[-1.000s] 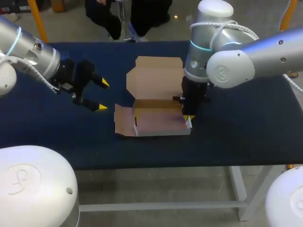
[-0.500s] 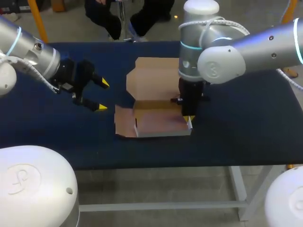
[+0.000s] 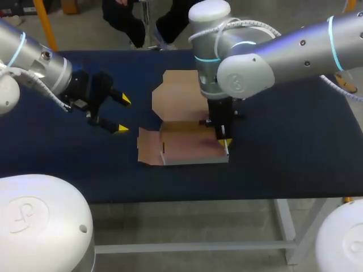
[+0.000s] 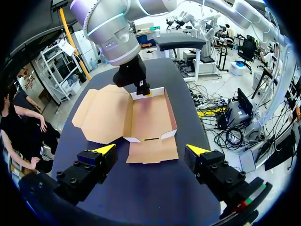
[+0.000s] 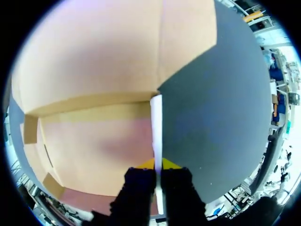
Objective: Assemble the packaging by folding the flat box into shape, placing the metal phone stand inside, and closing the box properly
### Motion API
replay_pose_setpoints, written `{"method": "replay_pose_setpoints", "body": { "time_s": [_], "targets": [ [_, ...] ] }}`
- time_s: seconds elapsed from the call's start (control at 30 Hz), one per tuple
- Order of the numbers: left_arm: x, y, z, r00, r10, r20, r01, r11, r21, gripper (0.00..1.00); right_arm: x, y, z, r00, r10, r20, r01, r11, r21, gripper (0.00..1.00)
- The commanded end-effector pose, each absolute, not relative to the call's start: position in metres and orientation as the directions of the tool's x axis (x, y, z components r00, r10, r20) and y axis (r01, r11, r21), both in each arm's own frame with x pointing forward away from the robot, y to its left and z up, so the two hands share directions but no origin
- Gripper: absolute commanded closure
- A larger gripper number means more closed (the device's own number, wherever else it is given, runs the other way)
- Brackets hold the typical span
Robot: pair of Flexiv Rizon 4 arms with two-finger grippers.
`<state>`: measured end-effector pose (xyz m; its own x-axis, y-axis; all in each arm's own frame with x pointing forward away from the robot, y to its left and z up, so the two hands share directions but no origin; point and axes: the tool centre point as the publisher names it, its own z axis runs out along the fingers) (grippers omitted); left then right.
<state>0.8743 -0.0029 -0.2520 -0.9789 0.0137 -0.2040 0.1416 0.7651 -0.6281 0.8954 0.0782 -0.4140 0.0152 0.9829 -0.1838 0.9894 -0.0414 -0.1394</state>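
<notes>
Box (image 3: 187,144): thin card, judged light, easily creased, best gripped by its walls. Side wall (image 5: 156,127) was pinched by right gripper (image 5: 158,165). Left gripper (image 3: 122,115) was spread wide, empty, beside box.

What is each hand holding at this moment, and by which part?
The right hand grips the cardboard box by its upright side wall, one finger inside and one outside. The left hand is open and holds nothing.

Brown cardboard box (image 3: 190,146), partly folded into an open tray, walls raised, lid (image 3: 178,93) laid flat toward the far edge of the table (image 3: 283,153), side flap (image 3: 148,146) spread flat
</notes>
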Motion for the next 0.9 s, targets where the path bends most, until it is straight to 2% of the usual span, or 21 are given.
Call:
{"method": "replay_pose_setpoints", "body": {
  "time_s": [0.03,0.23,0.53,0.9],
  "targets": [
    [0.874,-0.003,-0.251,-0.979,0.015,-0.202,0.14,0.768,-0.625,0.0,0.893,0.076,-0.417,0.022,0.967,-0.256,0.99,-0.057,-0.128,1.0],
    [0.874,-0.003,-0.251,-0.979,0.015,-0.202,0.14,0.768,-0.625,0.0,0.891,0.071,-0.414,0.038,0.967,-0.252,0.991,-0.068,-0.111,1.0],
    [0.874,-0.003,-0.251,-0.979,0.015,-0.202,0.14,0.768,-0.625,0.0,0.883,0.074,-0.41,-0.005,0.996,-0.084,1.0,0.002,-0.031,1.0],
    [0.874,-0.003,-0.251,-0.979,0.015,-0.202,0.14,0.768,-0.625,0.0,0.883,0.082,-0.411,-0.049,0.999,-0.003,0.997,0.049,-0.061,1.0]
  ]
}}
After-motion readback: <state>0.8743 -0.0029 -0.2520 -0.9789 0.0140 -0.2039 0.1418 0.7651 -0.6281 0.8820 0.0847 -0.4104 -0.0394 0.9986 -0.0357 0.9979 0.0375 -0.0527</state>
